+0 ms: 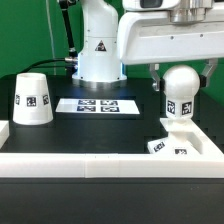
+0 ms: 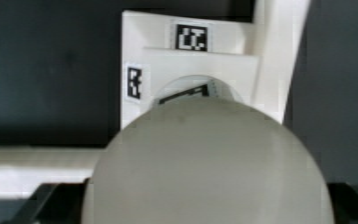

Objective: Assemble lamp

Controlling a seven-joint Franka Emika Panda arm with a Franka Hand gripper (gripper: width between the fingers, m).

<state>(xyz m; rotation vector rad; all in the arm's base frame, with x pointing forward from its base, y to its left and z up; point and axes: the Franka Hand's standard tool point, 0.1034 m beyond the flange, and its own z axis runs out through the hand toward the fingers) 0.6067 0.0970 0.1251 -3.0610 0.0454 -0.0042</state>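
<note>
We judge the step in hand to be seating the white ball-shaped bulb on its short tagged stem [image 1: 180,92] into the small blocky white base [image 1: 183,140]. The base sits in the corner of the raised white wall [image 1: 90,165] at the exterior view's right, and the bulb stands upright directly above it, very close.

To do this well, we want the stem plumb and centred over its seat before any downward push, then a slow, straight descent. If the stem screws in, we would start turning only once it has entered. A tilted entry could jam the stem or shove the base aside. The corner wall should brace the base, so a slight press toward that corner would help.

In the wrist view the bulb [image 2: 202,165] fills the foreground and hides the joint, so we cannot tell whether the stem has entered yet. The base [image 2: 194,60] shows beyond it with its square tags.

The gripper [image 1: 180,76] has its dark fingers [image 1: 155,76] on either side of the ball. They are narrowed to the ball's width and, as far as we can see, clamped on it, touching nothing else.

The white truncated-cone shade [image 1: 33,98] stands well apart at the exterior view's left, with the flat white marker board [image 1: 98,105] lying between it and the base
</note>
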